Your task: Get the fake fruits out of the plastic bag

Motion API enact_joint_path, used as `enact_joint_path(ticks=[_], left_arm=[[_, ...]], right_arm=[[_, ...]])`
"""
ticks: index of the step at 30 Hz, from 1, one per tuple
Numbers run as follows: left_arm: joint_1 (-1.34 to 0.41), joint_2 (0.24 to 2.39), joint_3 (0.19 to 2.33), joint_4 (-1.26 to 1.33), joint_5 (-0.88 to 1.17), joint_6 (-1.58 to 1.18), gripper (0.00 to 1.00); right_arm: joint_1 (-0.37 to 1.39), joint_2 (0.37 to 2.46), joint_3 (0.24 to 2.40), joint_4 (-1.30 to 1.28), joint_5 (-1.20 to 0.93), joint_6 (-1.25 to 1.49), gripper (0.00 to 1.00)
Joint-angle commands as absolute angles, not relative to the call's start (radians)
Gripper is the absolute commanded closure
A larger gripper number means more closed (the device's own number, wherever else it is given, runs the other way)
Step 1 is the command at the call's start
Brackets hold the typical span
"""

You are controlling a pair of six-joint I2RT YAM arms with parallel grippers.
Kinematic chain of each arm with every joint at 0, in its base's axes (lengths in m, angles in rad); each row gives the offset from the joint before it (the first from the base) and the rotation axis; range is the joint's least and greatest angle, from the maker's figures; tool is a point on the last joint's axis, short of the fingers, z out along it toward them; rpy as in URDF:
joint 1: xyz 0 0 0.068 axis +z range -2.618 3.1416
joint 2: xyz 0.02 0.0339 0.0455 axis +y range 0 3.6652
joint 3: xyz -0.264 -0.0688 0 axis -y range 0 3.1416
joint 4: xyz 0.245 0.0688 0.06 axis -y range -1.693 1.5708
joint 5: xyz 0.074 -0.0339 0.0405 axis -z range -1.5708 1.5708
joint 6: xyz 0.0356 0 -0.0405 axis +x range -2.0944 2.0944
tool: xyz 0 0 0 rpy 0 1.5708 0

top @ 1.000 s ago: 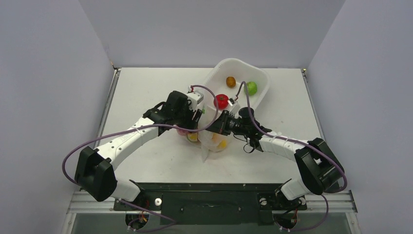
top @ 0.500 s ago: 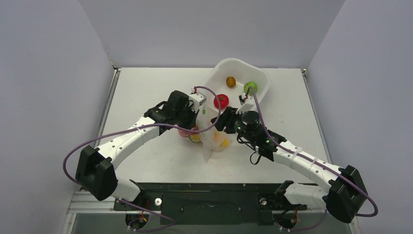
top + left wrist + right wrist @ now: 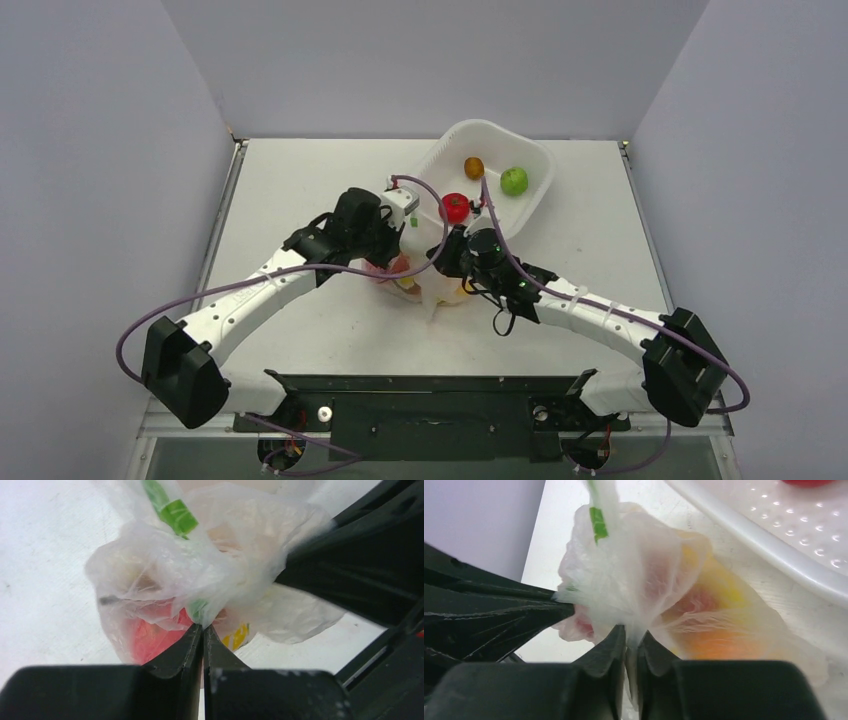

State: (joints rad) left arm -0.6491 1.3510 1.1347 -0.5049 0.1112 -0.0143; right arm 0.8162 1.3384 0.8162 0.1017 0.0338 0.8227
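- The left arm (image 3: 262, 288) runs from its base at the near left edge of the table (image 3: 290, 180) diagonally up to the middle, its wrist bent down over the bag (image 3: 438, 290).
- The right arm (image 3: 590, 305) has its elbow low at the near right. Its forearm stretches left and up, so the two wrists meet close together over the bag.
- The left gripper (image 3: 202, 627) is pinched together on a gathered fold of the bag's thin film, which bunches out just past the tips.
- The right gripper (image 3: 631, 632) is likewise nipped onto a fold of the bag, its jaws almost touching with the film between them.
- The bag lies in the middle of the table, just in front of the white tub (image 3: 440, 150), held between both grippers.
- Through the film, a reddish fruit (image 3: 150, 637) shows on the left gripper's side and an orange-yellow fruit (image 3: 711, 640) on the tub side. Both are inside the bag.
- A red round fruit (image 3: 455, 207) sits in the near left part of the tub.
- Farther back in the tub are a green apple (image 3: 514, 181) and a small brown fruit (image 3: 474, 167), apart from each other.
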Motion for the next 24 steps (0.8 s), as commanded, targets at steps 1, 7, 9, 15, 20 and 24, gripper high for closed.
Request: enact_joint_path(ticks=[1,7,9,15,20,24], left_arm=[[-0.654,1.258,1.108,-0.408,-0.093,-0.02,1.0],[-0.653,1.156,1.05,-0.343,-0.284,-0.021,1.0],[-0.653,1.135,1.036,-0.318,-0.278,-0.017,1.0],[-0.653,1.097,1.021,-0.299,-0.226,-0.007,1.0],[-0.653,1.011,0.987,-0.256,-0.151,0.043,0.79],[-0.653,0.901,0.918,-0.165,-0.066,0.053,0.51]], right_arm=[[0.755,1.255,0.743,0.112,0.138,0.827,0.99],[0.654,1.218,0.646,0.157,-0.036,0.785,1.0],[0.641,1.217,0.637,0.174,-0.075,0.777,1.0],[0.64,1.216,0.67,0.177,-0.139,0.758,1.0],[0.64,1.224,0.687,0.168,-0.157,0.746,1.0],[0.64,1.229,0.683,0.168,-0.168,0.745,1.0]])
